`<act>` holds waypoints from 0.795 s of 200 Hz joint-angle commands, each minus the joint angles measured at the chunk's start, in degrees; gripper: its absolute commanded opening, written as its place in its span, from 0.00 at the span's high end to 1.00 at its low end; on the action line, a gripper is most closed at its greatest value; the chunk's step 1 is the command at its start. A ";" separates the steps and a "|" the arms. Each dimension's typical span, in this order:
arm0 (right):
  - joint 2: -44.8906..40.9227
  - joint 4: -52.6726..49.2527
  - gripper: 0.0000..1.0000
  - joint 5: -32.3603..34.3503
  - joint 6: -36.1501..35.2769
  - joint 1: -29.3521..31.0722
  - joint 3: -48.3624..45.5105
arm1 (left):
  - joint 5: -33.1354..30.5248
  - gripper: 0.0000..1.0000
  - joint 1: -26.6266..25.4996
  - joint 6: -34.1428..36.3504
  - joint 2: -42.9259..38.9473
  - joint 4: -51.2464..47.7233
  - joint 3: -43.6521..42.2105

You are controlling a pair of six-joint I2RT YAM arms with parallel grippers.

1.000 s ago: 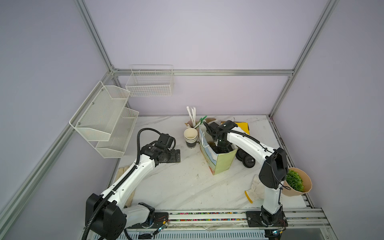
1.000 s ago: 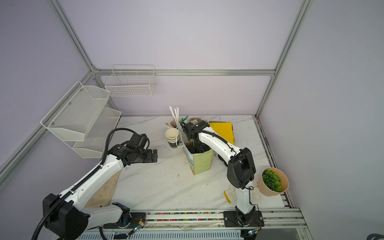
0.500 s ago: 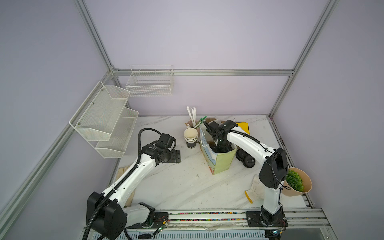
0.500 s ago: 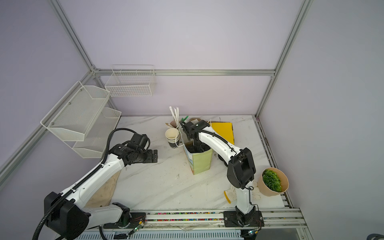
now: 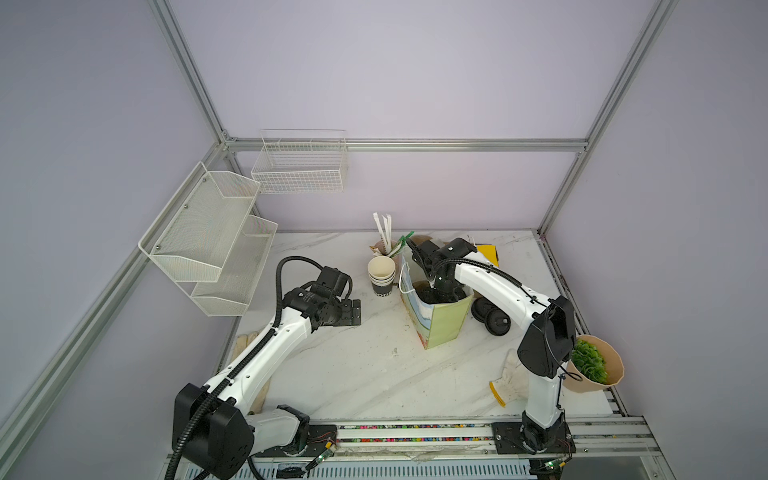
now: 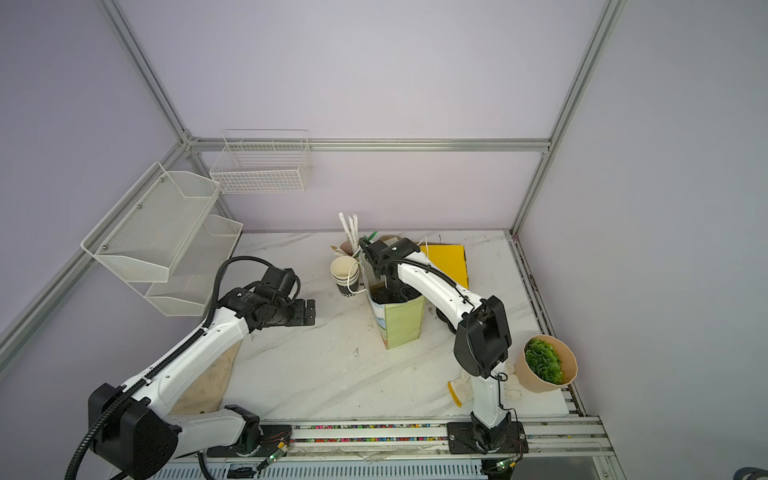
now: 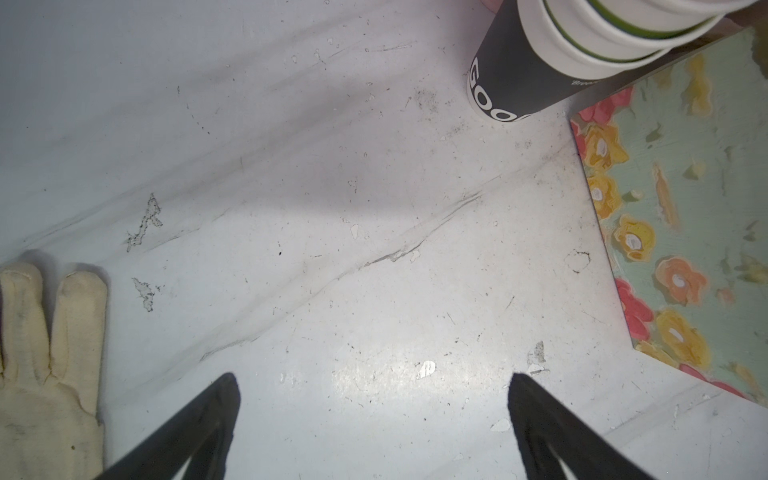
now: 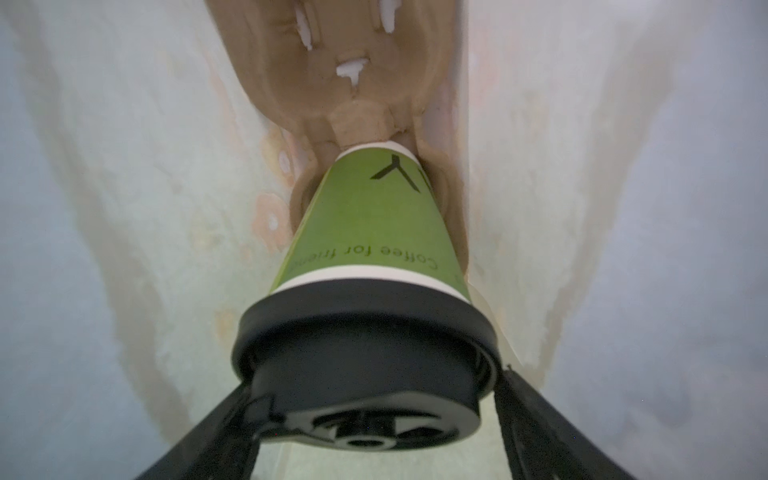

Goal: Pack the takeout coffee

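The takeout coffee (image 8: 365,216), a green paper cup with a black lid (image 8: 361,332), stands in a brown pulp carrier (image 8: 345,62) at the bottom of the green floral paper bag (image 5: 446,328) (image 6: 401,326). My right gripper (image 8: 376,382) reaches down into the bag in both top views and is open. Its fingers flank the lid, and a thin gap shows beside one finger (image 8: 523,399). The cup is hidden inside the bag in both top views. My left gripper (image 7: 374,386) (image 5: 351,312) is open and empty over bare table, left of the bag.
Nested black-lettered cups (image 5: 381,274) and a cup of white straws (image 5: 384,245) stand by the bag's back left. Black lids (image 5: 492,318) lie to its right. A potted plant (image 5: 592,365), gloves (image 7: 41,353) (image 5: 505,380), a yellow sheet (image 6: 446,266) and wall racks (image 5: 208,241) surround the table.
My right gripper's jaws have spread wider around the cup's lid inside the bag. Both arms stay almost where they were.
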 commanded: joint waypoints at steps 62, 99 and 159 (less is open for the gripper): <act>0.40 -0.55 0.03 2.43 0.28 0.09 3.62 | -0.53 0.00 0.44 0.31 0.37 -0.06 6.01; 0.78 -0.56 0.03 2.99 0.21 0.09 5.65 | -0.54 0.00 0.44 0.36 0.53 -0.22 6.18; 0.58 -0.47 0.03 4.30 -0.07 0.13 6.95 | -0.39 0.00 0.44 0.47 0.61 -0.22 6.27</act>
